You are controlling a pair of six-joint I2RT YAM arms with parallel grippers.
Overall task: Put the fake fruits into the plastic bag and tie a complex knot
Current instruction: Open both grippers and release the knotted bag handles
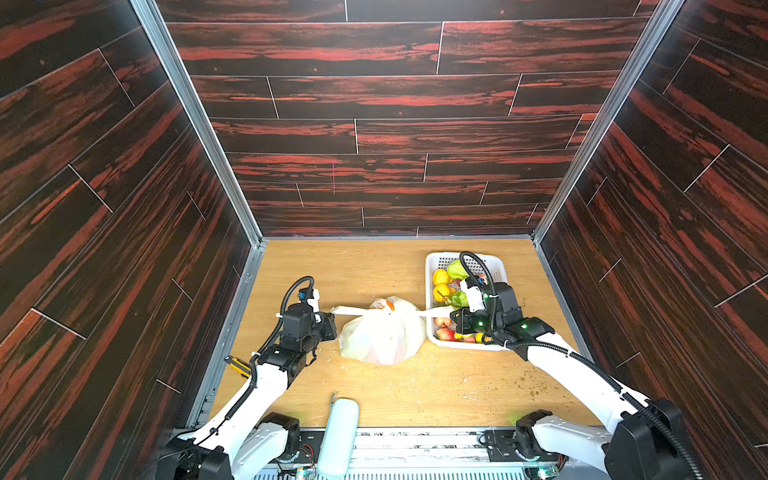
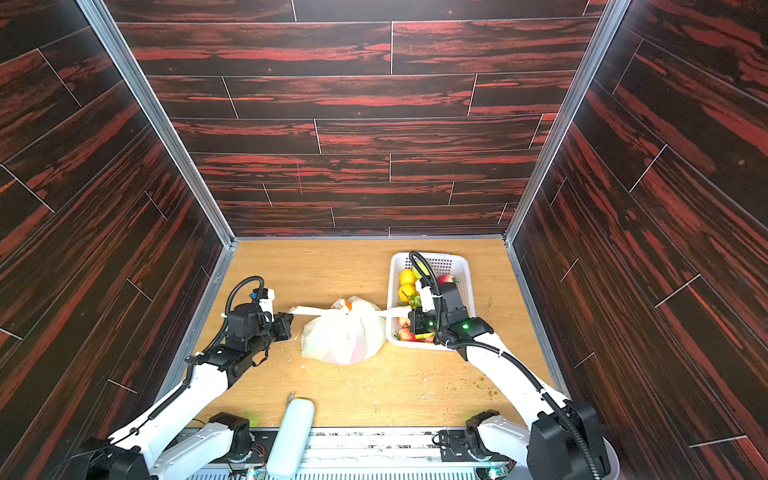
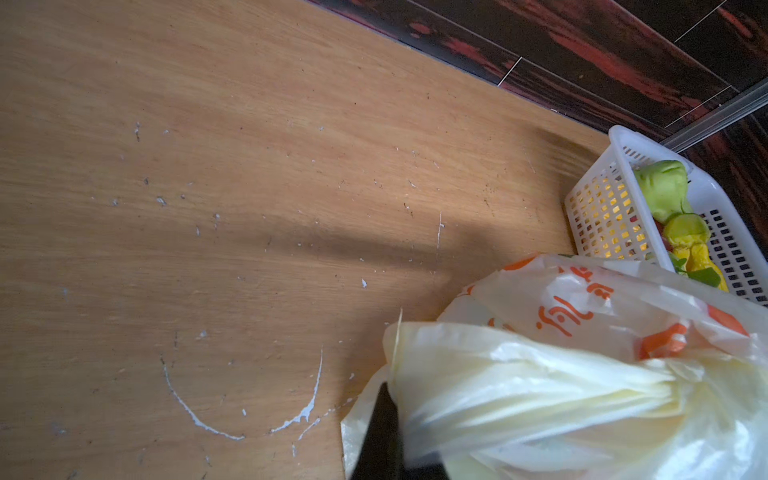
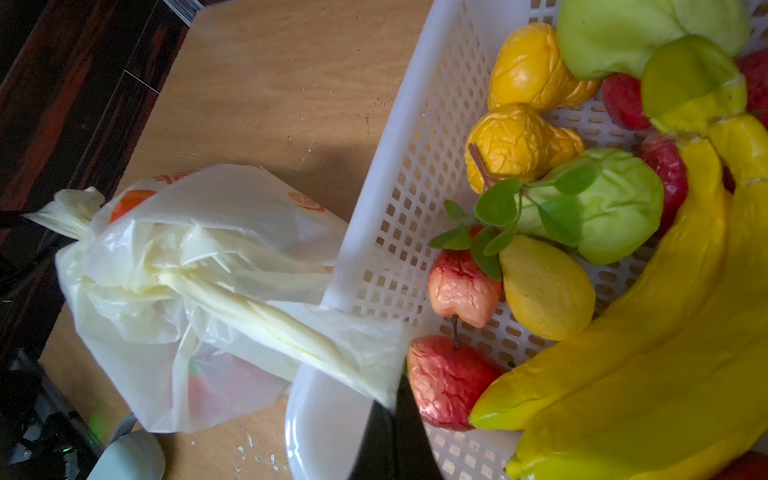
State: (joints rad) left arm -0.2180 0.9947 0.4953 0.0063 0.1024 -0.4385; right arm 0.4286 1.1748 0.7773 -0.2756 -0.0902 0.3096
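While taut, bag [image 1: 382,338] between pincers [image 1: 333,319] [image 1: 452,316]

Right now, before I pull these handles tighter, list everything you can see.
thin translucent cream plastic bag with orange print: one, cream-white, table centre, reddish fruit showing through
white perforated plastic basket: one, white, right rear of table
glossy fake fruits: several, yellow, green, red, in the basket; exact count hidden
yellow-and-black hand tool: one, left table edge
pale rounded object: one, greenish-white, front edge
light wooden table: one, tan
left fingers: black, shut on the bag's left handle
right fingers: black, shut on its right handle, above the basket
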